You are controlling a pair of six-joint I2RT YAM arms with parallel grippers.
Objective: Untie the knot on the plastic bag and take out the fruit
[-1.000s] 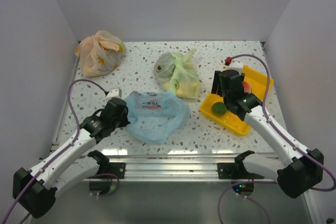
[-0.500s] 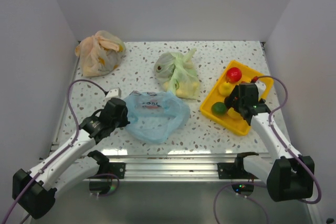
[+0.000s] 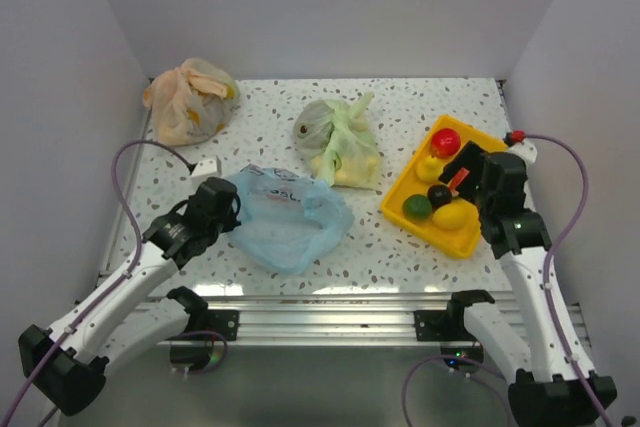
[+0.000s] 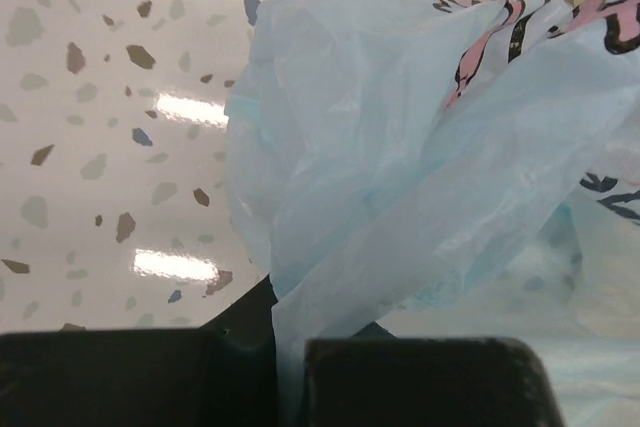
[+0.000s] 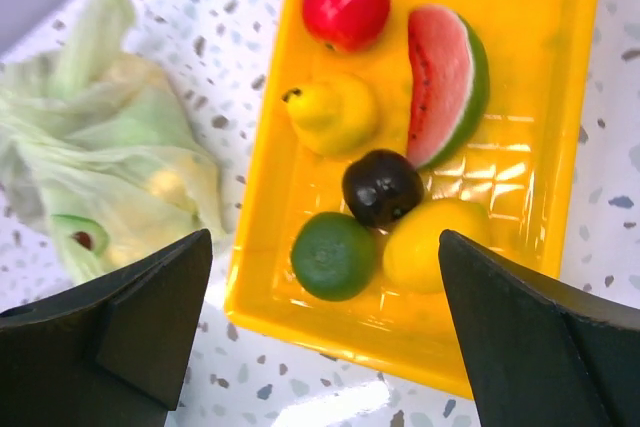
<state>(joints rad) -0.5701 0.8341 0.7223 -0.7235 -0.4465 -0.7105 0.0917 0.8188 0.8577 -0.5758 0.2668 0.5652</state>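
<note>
The light blue plastic bag [image 3: 290,219] lies slack and flattened on the speckled table. My left gripper [image 3: 226,209] is shut on its left edge, and a fold of blue film [image 4: 400,147] runs down between the left gripper's [image 4: 290,372] jaws. The knot is out of view. The fruit lies in the yellow tray [image 3: 425,233]: a red apple [image 5: 346,2], a watermelon slice [image 5: 447,82], a yellow pear [image 5: 332,112], a dark purple one [image 5: 382,187], a green one [image 5: 335,255] and a lemon [image 5: 435,242]. My right gripper [image 3: 462,169] [image 5: 325,247] hangs open above the tray, holding nothing.
A knotted pale green bag [image 3: 340,142] lies behind the blue one, just left of the tray [image 5: 560,7]. An orange bag [image 3: 188,99] sits in the far left corner. White walls close in the table on three sides.
My right gripper opened wide, left the lemon in the tray, then rose and drew back to the right. The left gripper shifted slightly left with the bag's edge.
</note>
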